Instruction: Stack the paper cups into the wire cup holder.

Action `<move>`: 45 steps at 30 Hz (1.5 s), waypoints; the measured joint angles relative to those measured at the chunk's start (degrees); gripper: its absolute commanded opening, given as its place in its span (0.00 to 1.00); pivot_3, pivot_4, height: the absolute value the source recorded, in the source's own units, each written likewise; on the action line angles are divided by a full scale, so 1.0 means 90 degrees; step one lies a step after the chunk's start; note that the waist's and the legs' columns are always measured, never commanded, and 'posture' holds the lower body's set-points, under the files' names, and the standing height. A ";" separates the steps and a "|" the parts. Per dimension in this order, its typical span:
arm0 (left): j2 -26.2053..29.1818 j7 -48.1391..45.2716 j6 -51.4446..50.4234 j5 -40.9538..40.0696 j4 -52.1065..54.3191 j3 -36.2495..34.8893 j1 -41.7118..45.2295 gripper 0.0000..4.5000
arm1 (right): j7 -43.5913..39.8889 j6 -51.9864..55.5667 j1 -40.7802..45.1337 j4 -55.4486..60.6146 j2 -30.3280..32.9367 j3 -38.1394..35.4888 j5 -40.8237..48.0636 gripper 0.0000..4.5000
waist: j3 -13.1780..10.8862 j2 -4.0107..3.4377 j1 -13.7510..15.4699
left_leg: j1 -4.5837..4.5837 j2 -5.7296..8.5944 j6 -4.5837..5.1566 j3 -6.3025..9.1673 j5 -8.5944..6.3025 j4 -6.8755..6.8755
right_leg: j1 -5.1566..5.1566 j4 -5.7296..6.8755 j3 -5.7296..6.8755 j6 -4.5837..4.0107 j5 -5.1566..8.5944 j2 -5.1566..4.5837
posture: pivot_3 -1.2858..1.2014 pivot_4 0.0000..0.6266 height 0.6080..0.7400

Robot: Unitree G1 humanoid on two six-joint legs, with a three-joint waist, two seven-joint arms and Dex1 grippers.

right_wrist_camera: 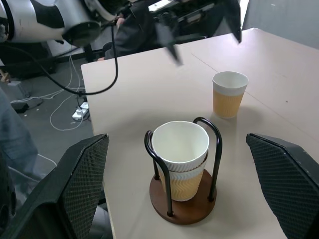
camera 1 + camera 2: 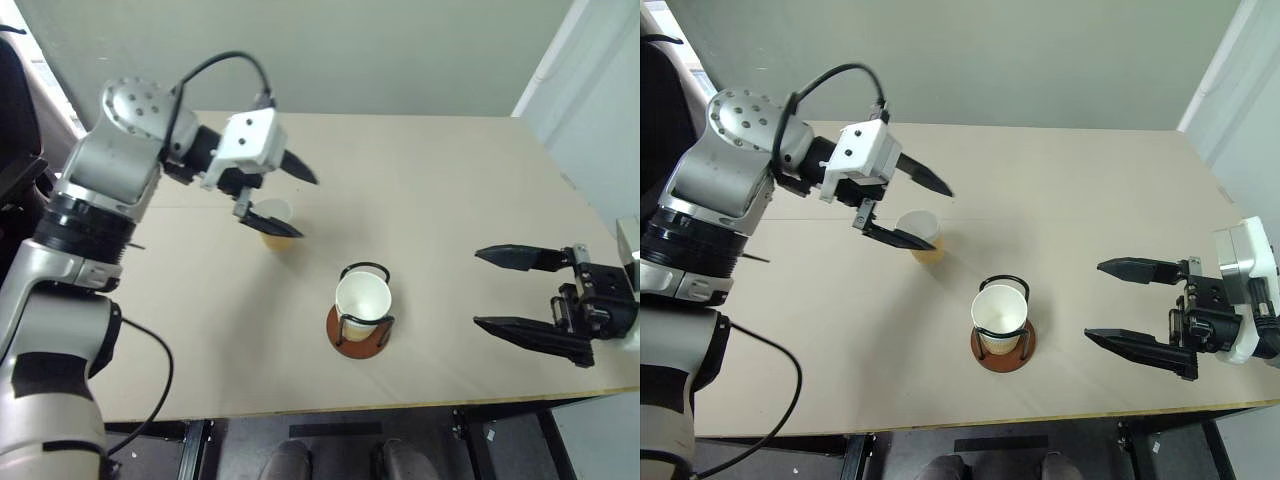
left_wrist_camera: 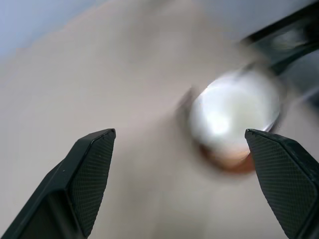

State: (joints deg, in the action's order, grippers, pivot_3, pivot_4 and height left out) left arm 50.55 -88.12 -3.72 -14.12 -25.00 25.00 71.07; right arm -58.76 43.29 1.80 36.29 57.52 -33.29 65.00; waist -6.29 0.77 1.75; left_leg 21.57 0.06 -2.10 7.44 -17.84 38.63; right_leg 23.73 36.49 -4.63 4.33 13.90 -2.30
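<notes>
The wire cup holder point(image 2: 358, 345), a brown disc with black wire loops, stands mid-table with two paper cups point(image 1: 180, 149) nested upright in it. A third paper cup point(image 2: 276, 224) stands alone on the table, behind and to the left of the holder. My left gripper point(image 2: 306, 208) is open in the air just above this loose cup, with nothing between its fingers. In the head view its lower finger crosses the cup's rim. The left wrist view shows the holder and its cups point(image 3: 232, 119) blurred beyond the open fingers. My right gripper point(image 2: 477, 288) is open and empty, to the right of the holder.
The tan table point(image 2: 450, 180) has its front edge just below the holder and its right edge under my right gripper. A light wall runs behind it. Cables and a person's dark clothing point(image 1: 134, 25) show beyond the table's left side in the right wrist view.
</notes>
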 measured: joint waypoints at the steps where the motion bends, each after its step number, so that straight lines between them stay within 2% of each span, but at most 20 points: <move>1: -0.0074 0.0050 0.0194 0.0282 -0.0336 0.0019 -0.0061 0.99 | -0.0002 -0.0006 0.0016 -0.0005 0.0000 0.0056 -0.0004 1.00 | 0.0000 0.0001 0.0001 | 0.0001 0.0000 0.0000 0.0000 0.0000 0.0003 | 0.0000 0.0000 0.0000 0.0000 0.0000 0.0000 | 0.52 0.24 1.00; 7: -0.0718 0.0246 0.0585 0.0967 -0.1374 -0.0009 -0.0277 0.99 | -0.0032 -0.0040 0.0105 -0.0009 0.0006 0.0111 -0.0017 1.00 | -0.0002 0.0004 0.0130 | 0.0055 0.0005 0.0011 0.0017 -0.0005 0.0041 | 0.0013 -0.0004 0.0011 0.0025 -0.0015 0.0000 | 0.52 0.24 1.00; 21: -0.1088 0.0553 0.1028 0.1730 -0.2515 -0.0449 -0.0276 0.99 | -0.0030 -0.0038 -0.0027 -0.0006 0.0067 0.0082 -0.0028 1.00 | -0.0002 0.0004 0.0146 | 0.0056 0.0008 0.0014 0.0004 -0.0006 0.0048 | 0.0011 -0.0042 0.0007 0.0037 -0.0021 0.0000 | 0.52 0.24 1.00; 24: -0.1371 0.0785 0.1269 0.2012 -0.2755 -0.0417 -0.0275 0.86 | -0.0022 -0.0038 -0.0042 0.0002 0.0072 0.0054 -0.0027 1.00 | -0.0002 0.0004 0.0179 | 0.0056 0.0010 0.0016 0.0005 -0.0007 0.0052 | 0.0007 -0.0044 0.0007 0.0041 -0.0024 -0.0001 | 0.52 0.24 1.00; 32: -0.1627 0.1117 0.1674 0.2485 -0.3270 -0.0400 -0.0251 0.21 | 0.0048 -0.0028 -0.0172 0.0045 0.0119 -0.0125 0.0003 1.00 | -0.0003 0.0005 0.0177 | 0.0056 0.0009 0.0017 -0.0001 -0.0007 0.0051 | 0.0009 -0.0045 0.0006 0.0044 -0.0025 0.0002 | 0.52 0.24 1.00; 35: -0.1640 0.1134 0.1756 0.2570 -0.3363 -0.0428 -0.0216 0.01 | 0.0076 -0.0028 -0.0213 0.0052 0.0129 -0.0187 0.0010 1.00 | -0.0003 0.0005 0.0176 | 0.0056 0.0009 0.0017 -0.0002 -0.0007 0.0051 | 0.0009 -0.0045 0.0006 0.0044 -0.0025 0.0004 | 0.52 0.24 1.00; 38: -0.1644 0.1070 0.1784 0.2503 -0.3368 -0.0592 -0.0209 0.01 | 0.0108 -0.0023 -0.0237 0.0054 0.0134 -0.0187 0.0025 1.00 | -0.0003 0.0005 0.0176 | 0.0056 0.0010 0.0017 -0.0002 -0.0007 0.0051 | 0.0009 -0.0045 0.0006 0.0044 -0.0025 0.0005 | 0.52 0.24 1.00; 41: -0.1622 0.0558 0.1409 0.1989 -0.2921 -0.0973 -0.0221 0.01 | 0.0142 0.0098 -0.0265 0.0049 0.0193 -0.0208 0.0174 1.00 | -0.0003 0.0005 0.0178 | 0.0064 0.0011 0.0018 -0.0005 -0.0007 0.0052 | 0.0010 -0.0043 0.0007 0.0048 -0.0027 0.0010 | 0.52 0.24 1.00; 43: -0.1440 -0.0016 0.0813 0.1405 -0.2091 -0.1118 -0.0244 0.01 | 0.0148 0.0219 -0.0310 0.0046 0.0271 -0.0263 0.0326 1.00 | -0.0002 0.0005 0.0178 | 0.0073 0.0011 0.0018 -0.0008 -0.0006 0.0052 | 0.0011 -0.0039 0.0008 0.0055 -0.0031 0.0014 | 0.52 0.24 1.00; 45: -0.0988 -0.0239 -0.0022 0.0388 -0.0942 -0.1019 -0.0267 0.01 | 0.0119 0.0338 -0.0405 0.0035 0.0356 -0.0391 0.0431 1.00 | -0.0003 0.0006 0.0176 | 0.0082 0.0010 0.0018 -0.0011 -0.0006 0.0050 | 0.0016 -0.0042 0.0008 0.0059 -0.0033 0.0016 | 0.52 0.24 1.00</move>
State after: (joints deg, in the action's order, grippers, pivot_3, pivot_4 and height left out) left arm 41.66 -90.28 -3.91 -10.63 -33.47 15.83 68.67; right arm -57.69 46.33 -1.84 36.60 60.72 -36.81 68.88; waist -6.32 0.82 3.34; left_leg 22.31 0.16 -1.93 7.34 -17.89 39.08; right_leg 23.87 36.12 -4.56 4.85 13.60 -2.15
